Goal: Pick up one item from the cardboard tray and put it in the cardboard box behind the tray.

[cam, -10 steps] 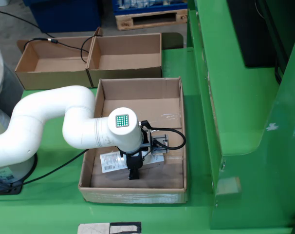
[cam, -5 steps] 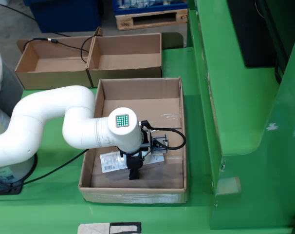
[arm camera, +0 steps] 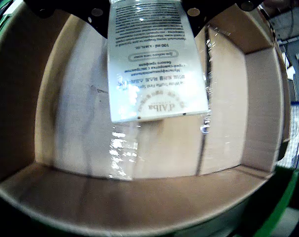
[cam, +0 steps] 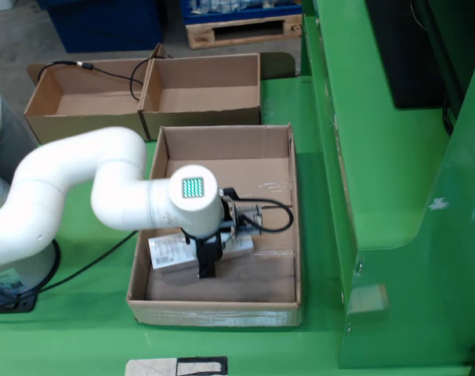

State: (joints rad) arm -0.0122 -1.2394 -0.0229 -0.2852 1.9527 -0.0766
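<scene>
The pincer holds a white d'Alba packet just above the cardboard tray floor. It hangs long; it could snag the tray's far wall heading to the cardboard box behind.

White printed carton, flat, hanging over open cardboard tray, two cardboard boxes behind

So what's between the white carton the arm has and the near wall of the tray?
Nothing but bare cardboard floor, with some glossy tape on it. The wrist view shows the carton ending well short of the tray wall, with no other item between.
</scene>
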